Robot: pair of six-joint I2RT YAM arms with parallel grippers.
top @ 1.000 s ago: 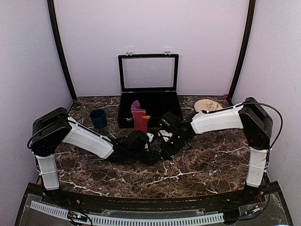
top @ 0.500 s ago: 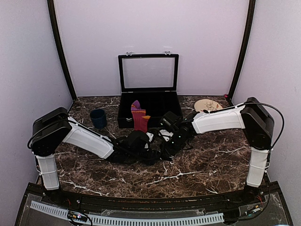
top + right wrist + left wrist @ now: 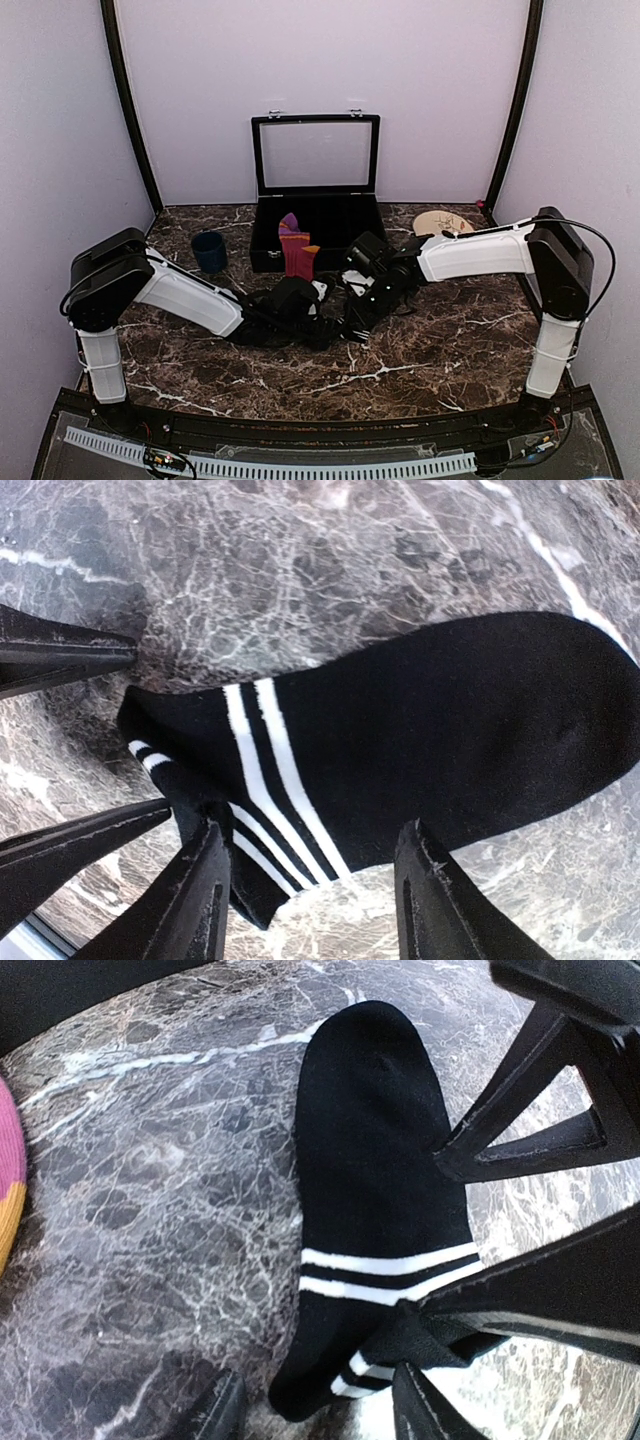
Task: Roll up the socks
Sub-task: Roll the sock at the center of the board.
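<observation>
The black sock point(image 3: 370, 1210) lies flat on the counter point(image 3: 450, 340) in front of the open case point(image 3: 262, 250). Its long axis runs from the white-striped cuff, partly folded over, to the toe, which is farthest from the left end effector point(image 3: 318, 1415). That one and the right end effector point(image 3: 312, 900) both straddle the cuff, fingers spread, clamping nothing. Overhead, the arms hide this sock; only that view shows the maroon sock point(image 3: 296, 252) clearly, upright against the case front

Live on the hardware: left arm point(image 3: 185, 292) and right arm point(image 3: 470, 255) both wear smooth white shells over chunky black joints. A thin black cable point(image 3: 591, 250) loops off the right shoulder. The jaws are matte black and tapered.
</observation>
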